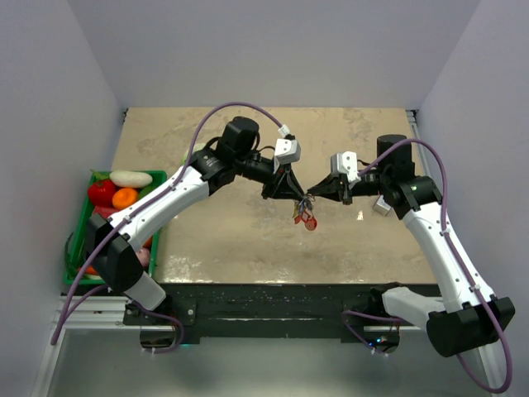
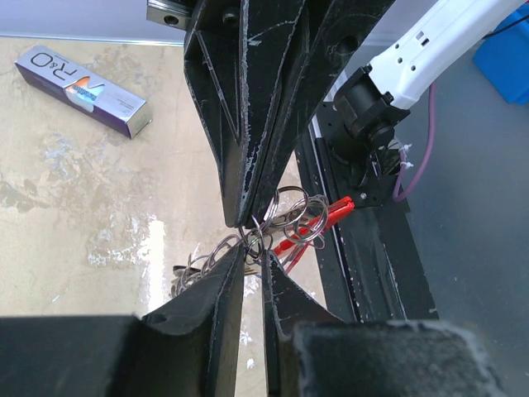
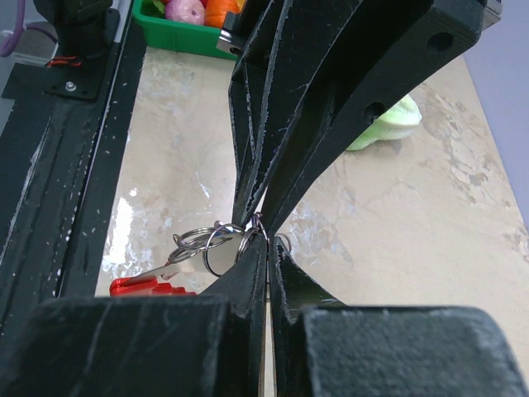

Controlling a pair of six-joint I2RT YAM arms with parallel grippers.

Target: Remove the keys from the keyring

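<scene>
Thin silvery metal keyring [image 2: 289,208]: held clear of the beige tabletop [image 1: 372,248], mid-table, coils bunched. Small metal keys with coloured heads [image 1: 304,217] and the red oval fob [image 2: 321,223] dangle below it, toward the near edge. Left gripper [image 1: 298,196] reaches in from the left, still slightly open; right gripper [image 1: 315,197] pinches from the right. Both finger pairs are narrow, only the right pair clamped on ring wire, tips almost meeting. Judgement: the ring lies between the tips on a left–right line, equally near both arms, so any separating pull runs along that line.

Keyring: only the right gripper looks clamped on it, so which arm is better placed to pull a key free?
Left, marginally. Only the right gripper pinches the keyring midair, but the keys dangle slightly toward the left's side.
</scene>
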